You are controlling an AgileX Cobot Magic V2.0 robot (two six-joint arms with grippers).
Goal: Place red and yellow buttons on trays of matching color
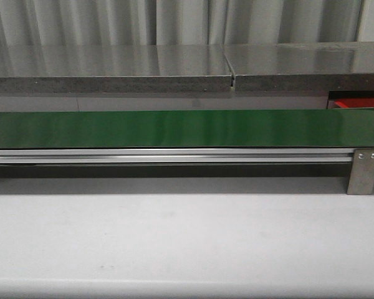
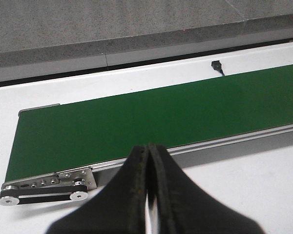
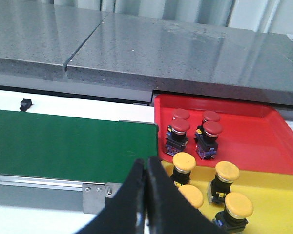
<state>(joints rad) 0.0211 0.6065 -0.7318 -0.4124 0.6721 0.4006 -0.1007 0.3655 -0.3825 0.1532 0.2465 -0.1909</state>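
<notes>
The green belt [image 1: 174, 128] lies bare; upright buttons [image 3: 195, 141] crowd both trays [image 3: 263, 141] beside it

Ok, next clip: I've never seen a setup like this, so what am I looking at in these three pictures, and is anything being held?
This is a two-armed robot at a white table. The front view looks forward from the robot across a long green conveyor belt, which carries nothing here. The other two pictures come from cameras on each wrist.

In the left wrist view, the dark wedge is the left tool, fingers pressed together and empty, to the right of the belt's roller end.

In the right wrist view, the right tool is likewise closed and empty. Past the belt's other end sit a red tray with four red buttons and a yellow tray with four yellow buttons, all standing upright. So those already sorted match their trays.
</notes>
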